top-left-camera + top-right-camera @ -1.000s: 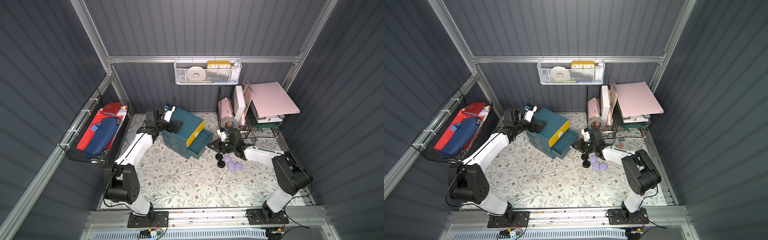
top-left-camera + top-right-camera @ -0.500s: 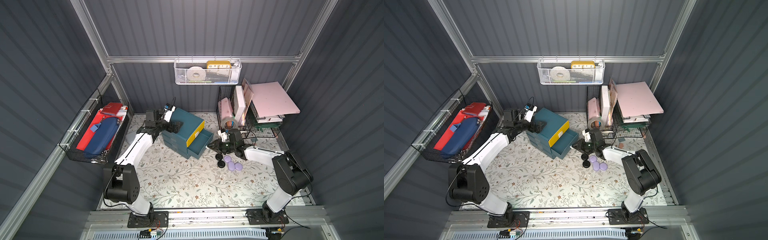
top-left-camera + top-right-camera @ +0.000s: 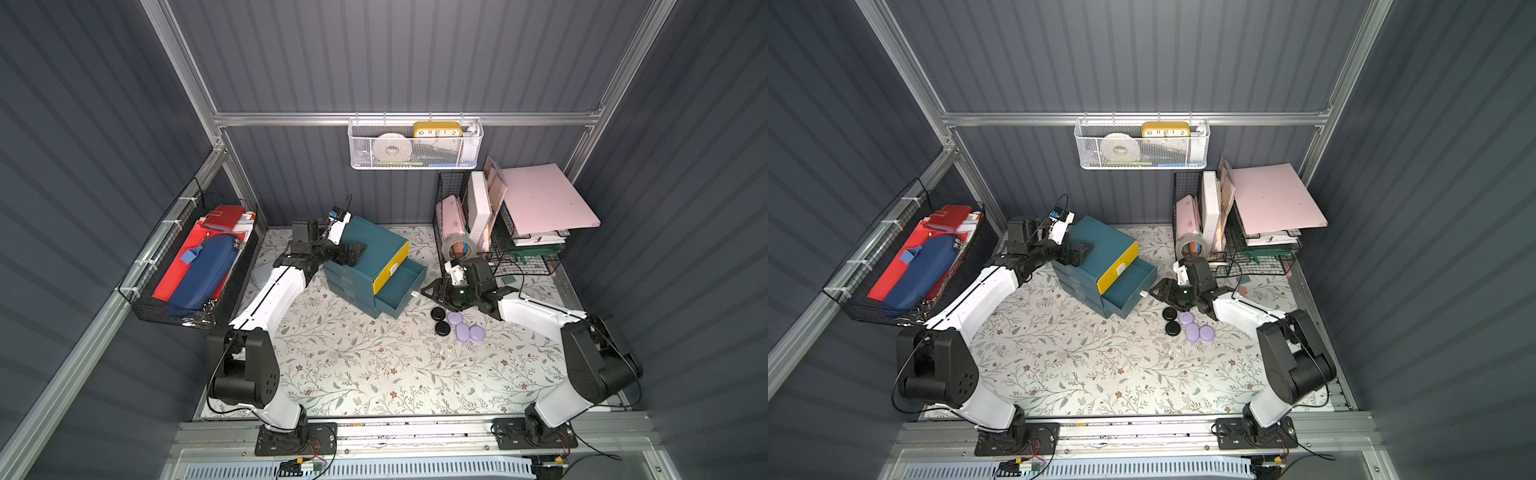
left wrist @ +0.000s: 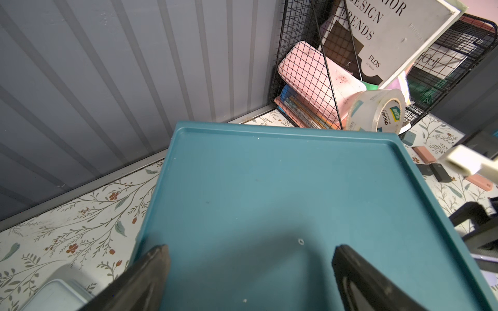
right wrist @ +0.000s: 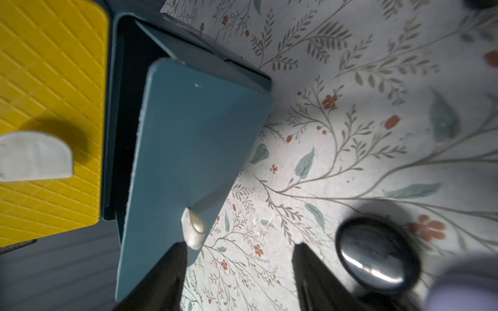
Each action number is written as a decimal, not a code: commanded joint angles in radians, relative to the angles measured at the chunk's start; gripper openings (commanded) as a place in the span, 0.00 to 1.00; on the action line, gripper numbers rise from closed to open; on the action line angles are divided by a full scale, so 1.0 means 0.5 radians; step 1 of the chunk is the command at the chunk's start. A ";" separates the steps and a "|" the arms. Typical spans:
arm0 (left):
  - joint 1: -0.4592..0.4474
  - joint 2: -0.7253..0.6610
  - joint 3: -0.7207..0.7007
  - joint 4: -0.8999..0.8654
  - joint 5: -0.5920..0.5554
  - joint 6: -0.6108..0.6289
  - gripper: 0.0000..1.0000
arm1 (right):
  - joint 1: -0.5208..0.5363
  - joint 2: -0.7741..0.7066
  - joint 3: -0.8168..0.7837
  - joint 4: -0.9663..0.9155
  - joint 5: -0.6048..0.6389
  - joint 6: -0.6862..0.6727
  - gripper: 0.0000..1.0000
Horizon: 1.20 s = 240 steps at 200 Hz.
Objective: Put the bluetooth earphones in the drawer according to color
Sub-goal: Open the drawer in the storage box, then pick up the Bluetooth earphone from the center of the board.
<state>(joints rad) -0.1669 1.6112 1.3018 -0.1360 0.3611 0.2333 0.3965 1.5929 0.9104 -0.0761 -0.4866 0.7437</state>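
Observation:
In both top views a teal cabinet stands at the back of the mat. Its yellow drawer is closed. The teal drawer below it is pulled out. My left gripper rests open over the cabinet's top. My right gripper is open, with one finger just beside the drawer's white handle and nothing between the fingers. Two black earphones and three lavender ones lie on the mat beside it. One black case is close to the other finger.
A black wire rack with books and a tape roll stands at the back right. A wire basket holding a blue pouch hangs on the left wall. Small pink and dark chips lie near the rack. A pale box sits left of the cabinet.
My right gripper has gone from shut to open, releasing the drawer's handle. The drawer stays pulled out. The left arm has not moved.

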 commanded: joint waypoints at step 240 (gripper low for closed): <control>-0.012 0.122 -0.063 -0.369 -0.051 -0.089 0.99 | 0.160 -0.097 0.165 -1.324 1.019 -0.754 0.79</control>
<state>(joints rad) -0.1707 1.6142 1.3025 -0.1345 0.3553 0.2337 0.4702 1.5368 0.9874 -0.7288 -0.0238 0.3775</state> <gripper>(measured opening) 0.994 0.786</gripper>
